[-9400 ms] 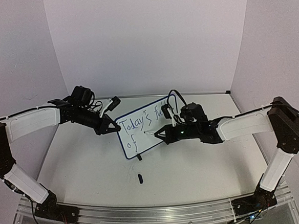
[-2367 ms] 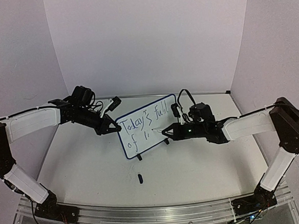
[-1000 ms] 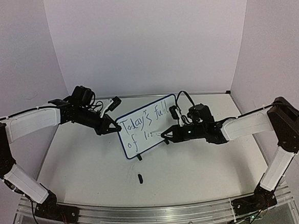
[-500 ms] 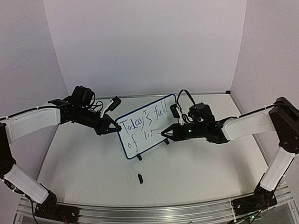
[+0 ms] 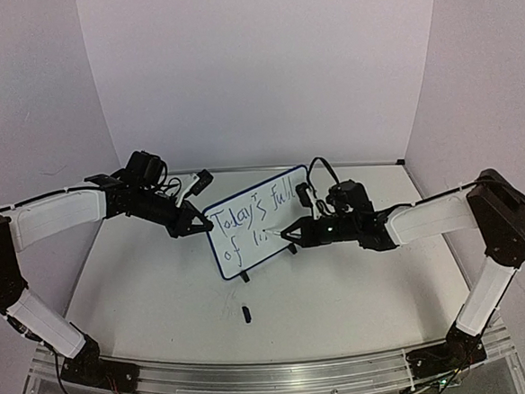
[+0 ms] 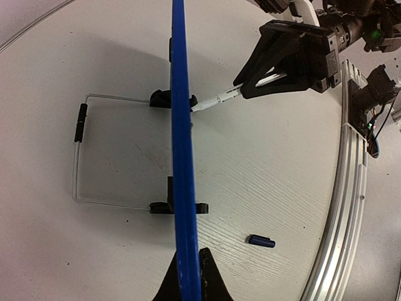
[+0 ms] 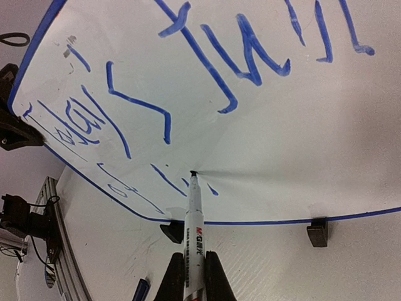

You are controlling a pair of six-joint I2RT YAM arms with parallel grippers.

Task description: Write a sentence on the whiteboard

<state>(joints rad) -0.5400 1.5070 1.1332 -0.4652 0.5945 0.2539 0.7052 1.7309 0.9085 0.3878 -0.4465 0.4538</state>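
The whiteboard (image 5: 257,220) stands tilted on black clip feet at the table's middle. The sentence (image 5: 250,211) reads "Today's full" on the top line, with "of" and a few short strokes below. My left gripper (image 5: 197,224) is shut on the board's left edge; in the left wrist view the blue rim (image 6: 182,157) runs edge-on between its fingertips (image 6: 207,279). My right gripper (image 5: 294,234) is shut on the white marker pen (image 7: 193,226). The pen's tip touches the board among the lower strokes (image 7: 163,179).
The pen's dark cap (image 5: 246,313) lies on the table in front of the board, also seen in the left wrist view (image 6: 261,241). The wire stand (image 6: 78,157) reaches out behind the board. A metal rail (image 5: 257,378) runs along the near edge.
Since the earliest frame short strokes have been added after "of". The right gripper moved right along the lower line; over the last second it barely shifted. The left arm is unmoved.
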